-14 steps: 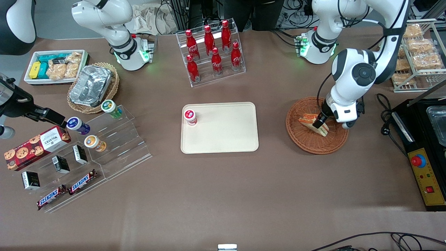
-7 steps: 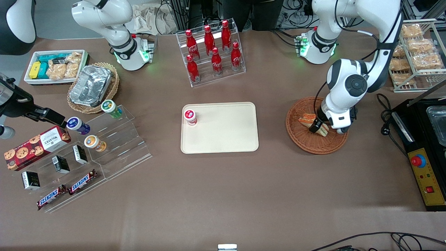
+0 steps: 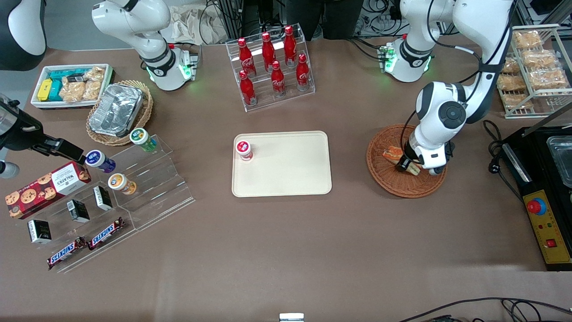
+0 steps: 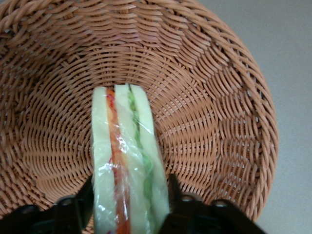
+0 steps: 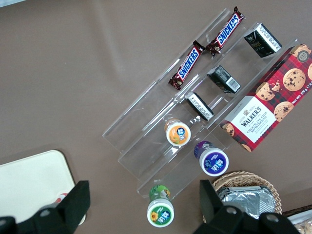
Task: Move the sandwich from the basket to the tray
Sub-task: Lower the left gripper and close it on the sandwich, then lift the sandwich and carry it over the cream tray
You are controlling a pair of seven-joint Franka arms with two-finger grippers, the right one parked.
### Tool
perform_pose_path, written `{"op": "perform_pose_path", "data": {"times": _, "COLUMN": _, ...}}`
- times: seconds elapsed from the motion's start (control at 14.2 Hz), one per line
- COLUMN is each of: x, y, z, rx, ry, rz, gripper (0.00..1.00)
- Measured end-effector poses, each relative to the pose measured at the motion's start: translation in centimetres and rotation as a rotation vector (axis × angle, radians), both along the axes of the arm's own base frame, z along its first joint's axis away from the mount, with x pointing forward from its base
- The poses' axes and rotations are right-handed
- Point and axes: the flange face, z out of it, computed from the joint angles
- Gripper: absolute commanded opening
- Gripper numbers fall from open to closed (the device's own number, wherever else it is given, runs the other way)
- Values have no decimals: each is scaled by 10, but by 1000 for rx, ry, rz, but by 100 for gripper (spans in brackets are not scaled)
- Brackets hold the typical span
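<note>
The sandwich (image 3: 392, 153), a plastic-wrapped white wedge with orange-red and green layers, lies in the reddish-brown wicker basket (image 3: 389, 183) toward the working arm's end of the table. My left gripper (image 3: 404, 166) is down in the basket, open, with one finger on each side of the sandwich and close against it. The wrist view shows the sandwich (image 4: 124, 161) standing on edge between the dark fingers (image 4: 174, 187), with the basket (image 4: 209, 97) weave all around. The cream tray (image 3: 290, 170) lies flat at the table's middle, beside the basket.
A small red-capped jar (image 3: 243, 150) stands on the tray's corner nearest the parked arm. A clear rack of red cola bottles (image 3: 272, 67) is farther from the camera than the tray. A black control box (image 3: 545, 214) and a wire snack rack (image 3: 536, 71) flank the basket.
The left arm has lowered over the basket, bringing the gripper down around the sandwich. The sandwich has not moved.
</note>
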Motion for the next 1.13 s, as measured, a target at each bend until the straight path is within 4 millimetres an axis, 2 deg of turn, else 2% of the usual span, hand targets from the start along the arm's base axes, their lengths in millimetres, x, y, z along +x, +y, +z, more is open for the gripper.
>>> {"op": "perform_pose_path", "data": {"times": 0.35, "x": 3, "y": -2, "z": 3, "rx": -3, "ry": -13, "rz": -2, "gripper": 0}}
{"op": "perform_pose_path", "data": {"times": 0.49, "x": 8, "y": -7, "z": 18, "rx": -8, "ry": -39, "rz": -11, "gripper": 0}}
{"op": "perform_pose_path", "data": {"times": 0.56, "x": 10, "y": -10, "z": 33, "rx": -6, "ry": -36, "rz": -16, "gripper": 0}}
{"op": "perform_pose_path", "data": {"times": 0.7, "x": 20, "y": -16, "z": 81, "rx": 6, "ry": 1, "rz": -29, "gripper": 0}}
{"op": "perform_pose_path", "data": {"times": 0.99, "x": 47, "y": -51, "z": 212, "rx": 14, "ry": 22, "rz": -104, "gripper": 0}}
{"op": "perform_pose_path", "data": {"times": 1.06, "x": 50, "y": -62, "z": 235, "rx": 8, "ry": 0, "rz": -151, "gripper": 0}}
{"op": "perform_pose_path", "data": {"times": 1.13, "x": 51, "y": -73, "z": 249, "rx": 3, "ry": -19, "rz": -209, "gripper": 0}}
